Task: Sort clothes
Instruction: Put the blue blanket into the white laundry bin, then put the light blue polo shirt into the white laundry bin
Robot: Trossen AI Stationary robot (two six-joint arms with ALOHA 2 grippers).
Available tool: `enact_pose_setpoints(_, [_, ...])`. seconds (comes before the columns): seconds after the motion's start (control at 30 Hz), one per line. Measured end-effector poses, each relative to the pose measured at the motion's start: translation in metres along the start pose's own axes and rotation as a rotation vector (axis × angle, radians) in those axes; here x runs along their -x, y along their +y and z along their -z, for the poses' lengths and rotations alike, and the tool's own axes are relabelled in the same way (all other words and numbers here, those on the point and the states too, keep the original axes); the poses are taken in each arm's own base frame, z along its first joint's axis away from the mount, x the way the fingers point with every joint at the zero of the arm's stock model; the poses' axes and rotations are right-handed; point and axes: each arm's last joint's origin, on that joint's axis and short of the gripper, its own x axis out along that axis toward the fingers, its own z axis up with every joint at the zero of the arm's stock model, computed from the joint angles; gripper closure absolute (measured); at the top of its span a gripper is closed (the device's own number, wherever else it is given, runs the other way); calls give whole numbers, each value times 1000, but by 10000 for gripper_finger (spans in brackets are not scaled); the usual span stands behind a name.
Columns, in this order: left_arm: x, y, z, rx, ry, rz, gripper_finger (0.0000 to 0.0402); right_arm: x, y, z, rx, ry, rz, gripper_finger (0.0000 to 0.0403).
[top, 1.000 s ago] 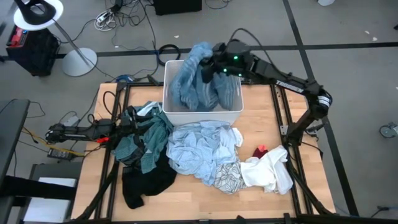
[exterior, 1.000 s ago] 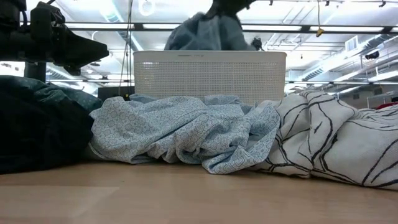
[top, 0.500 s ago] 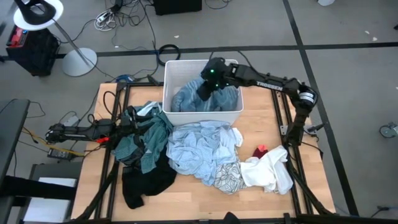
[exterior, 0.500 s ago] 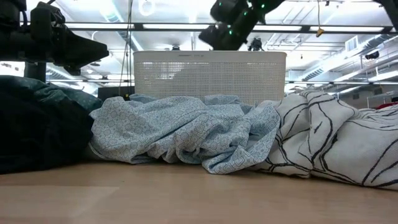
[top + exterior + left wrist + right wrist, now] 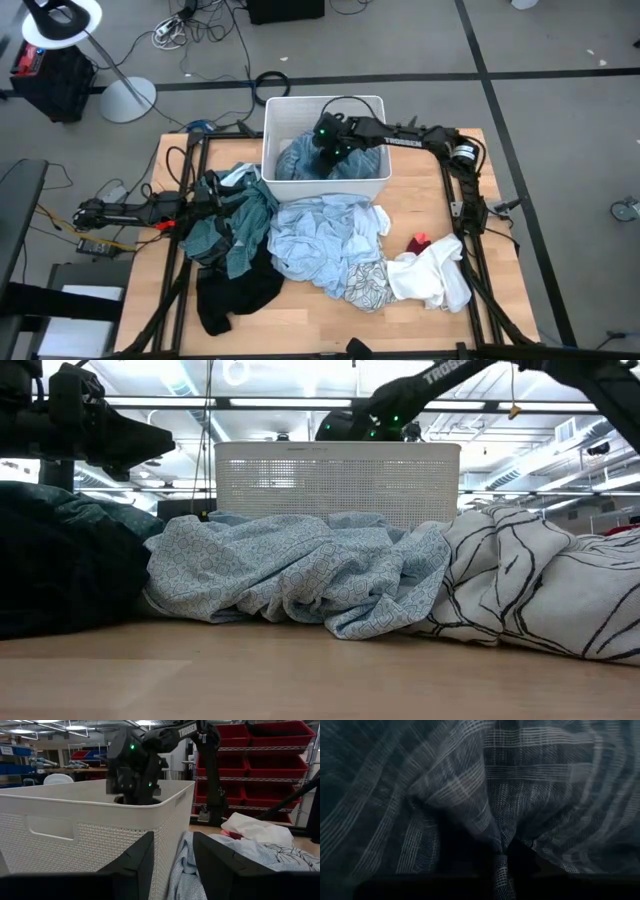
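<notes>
1. Low view: the wooden table [image 5: 300, 680] lies nearest, with a pale blue patterned shirt [image 5: 290, 575] and a white black-lined piece [image 5: 530, 585] heaped before the white bin [image 5: 335, 480].
2. High view adds a teal plaid shirt [image 5: 232, 225] under the left gripper [image 5: 205, 195], fingers parted.
3. Right gripper [image 5: 330, 150] pinches the blue-grey striped shirt [image 5: 485, 795] inside the bin.
4. Left wrist view alone shows red shelf bins [image 5: 260, 750] behind.

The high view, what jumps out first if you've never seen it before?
The big heap of clothes covering the middle of the wooden table grabs you first. Next is the right gripper, reaching down into the white bin at the table's far edge, pressed into a blue-grey striped shirt. The left gripper waits above the teal plaid shirt on the left.
</notes>
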Motion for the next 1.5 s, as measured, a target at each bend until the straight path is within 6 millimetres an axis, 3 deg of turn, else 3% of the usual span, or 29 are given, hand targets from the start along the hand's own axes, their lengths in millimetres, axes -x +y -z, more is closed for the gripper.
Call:
enact_pose_setpoints(0.27, [0, 0, 0, 0, 0, 0, 259, -10, -7, -4, -111, -27, -7, 306])
enact_pose_setpoints(0.47, [0, 0, 0, 0, 0, 0, 259, 10, -12, -10, -103, -74, -17, 233])
enact_pose_setpoints(0.7, [0, 0, 0, -1, 1, -1, 259, 58, -10, -17, -95, -179, -46, 197])
enact_pose_setpoints(1.03, [0, 0, 0, 0, 0, 0, 259, 146, -5, -14, -69, -376, -89, 208])
enact_pose_setpoints(1.27, [0, 0, 0, -1, 0, 0, 259, 200, 11, 2, 10, -475, -109, 221])
enact_pose_setpoints(1.5, [0, 0, 0, -1, 1, 0, 259, 234, 47, 32, 146, -517, -84, 226])
